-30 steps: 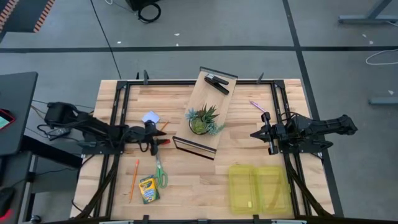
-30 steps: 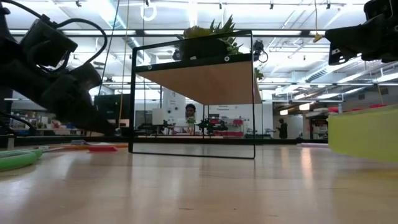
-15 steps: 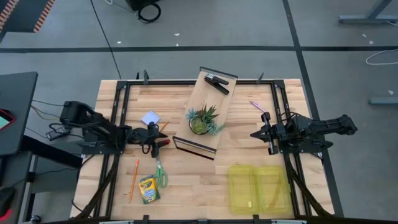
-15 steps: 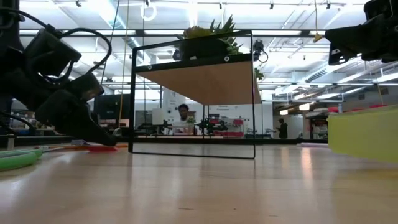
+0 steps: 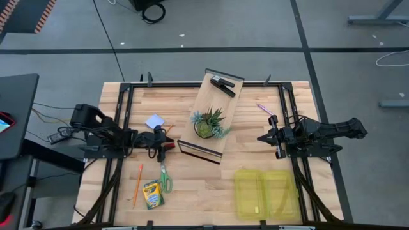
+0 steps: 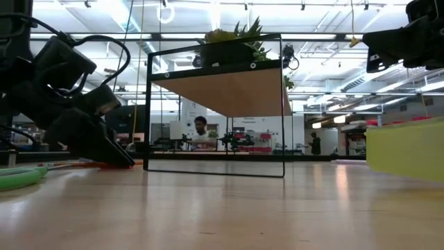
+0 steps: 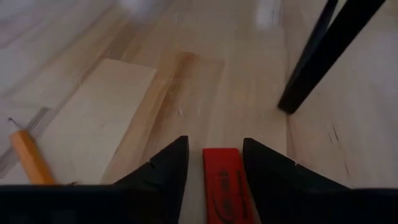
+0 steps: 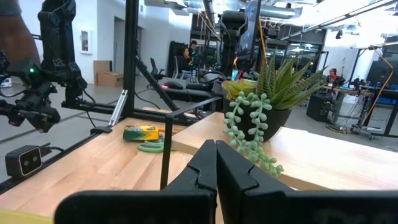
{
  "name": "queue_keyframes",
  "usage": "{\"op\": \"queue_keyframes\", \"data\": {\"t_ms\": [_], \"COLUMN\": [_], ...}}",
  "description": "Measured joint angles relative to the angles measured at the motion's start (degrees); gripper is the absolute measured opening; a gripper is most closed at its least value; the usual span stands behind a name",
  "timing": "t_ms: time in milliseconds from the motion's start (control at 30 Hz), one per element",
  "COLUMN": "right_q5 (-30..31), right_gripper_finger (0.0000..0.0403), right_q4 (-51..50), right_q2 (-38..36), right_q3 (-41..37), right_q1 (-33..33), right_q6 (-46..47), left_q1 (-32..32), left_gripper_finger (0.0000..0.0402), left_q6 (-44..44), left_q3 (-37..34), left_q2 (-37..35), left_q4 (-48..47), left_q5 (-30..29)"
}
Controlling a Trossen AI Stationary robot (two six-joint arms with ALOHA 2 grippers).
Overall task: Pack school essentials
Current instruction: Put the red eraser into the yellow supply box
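While the left end effector (image 5: 167,145) lay low over the table (image 5: 192,185), its fingers (image 7: 163,168) stood apart on either side of a flat red object (image 7: 227,183) lying on the wood. An orange pencil (image 7: 28,155) lay just beside it, and the pale pad (image 5: 154,121) sat a little farther back. Nearer the front edge lay another pencil (image 5: 137,184), the scissors (image 5: 165,179) and the crayon box (image 5: 153,195). Off to the right, the right end effector (image 5: 263,137) hovered with its fingers pressed together, near the potted plant (image 5: 208,122).
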Motion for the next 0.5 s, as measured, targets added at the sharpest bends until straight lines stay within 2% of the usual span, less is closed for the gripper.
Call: {"op": "queue_keyframes", "data": {"t_ms": [300,500], "right_q5": [0.00,0.00], "right_gripper_finger": [0.0007,0.0007], "right_q4": [0.00,0.00], "right_q2": [0.00,0.02], "right_q3": [0.02,0.02], "right_q1": [0.00,0.00], "right_q6": [0.00,0.00], "left_q1": [-0.01,-0.01], "left_gripper_finger": [0.0093,0.0081], "left_q6": [0.45,-0.76], "left_q3": [-0.02,-0.06], "left_q2": [0.02,-0.03], "left_q4": [-0.37,-0.27], "left_q5": [-0.10,0.24]}}
